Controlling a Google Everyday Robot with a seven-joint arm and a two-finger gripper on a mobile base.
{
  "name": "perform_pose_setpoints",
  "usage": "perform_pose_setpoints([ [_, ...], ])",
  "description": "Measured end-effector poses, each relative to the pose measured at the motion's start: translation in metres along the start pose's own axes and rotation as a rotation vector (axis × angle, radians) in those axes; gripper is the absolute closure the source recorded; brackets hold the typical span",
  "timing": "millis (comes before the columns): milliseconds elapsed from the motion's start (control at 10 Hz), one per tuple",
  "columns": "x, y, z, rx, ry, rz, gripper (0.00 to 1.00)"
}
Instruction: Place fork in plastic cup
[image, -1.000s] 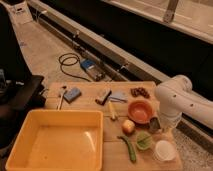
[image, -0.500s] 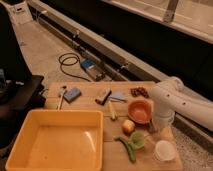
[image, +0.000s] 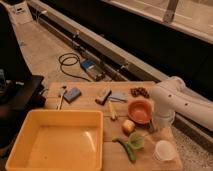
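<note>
Reaching down past the orange bowl (image: 140, 110), white arm (image: 175, 102) with gripper (image: 157, 129) low at the bowl's right, finger state impossible to tell; plastic cup (image: 136, 140) below the bowl, down-left of the gripper; fork not made out.

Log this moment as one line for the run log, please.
arm: over table's right end | tool: beside orange bowl, above green cup | fork: not discernible | yellow bin: front left
</note>
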Motion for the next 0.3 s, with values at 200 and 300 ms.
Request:
perform_pose_setpoints([
  [200,-0.0056,0.0002,-0.0165,0.037,0.018,-0.003,0.33],
  [300,-0.0068,-0.0009,-0.0163,0.040,0.015,-0.004,0.33],
])
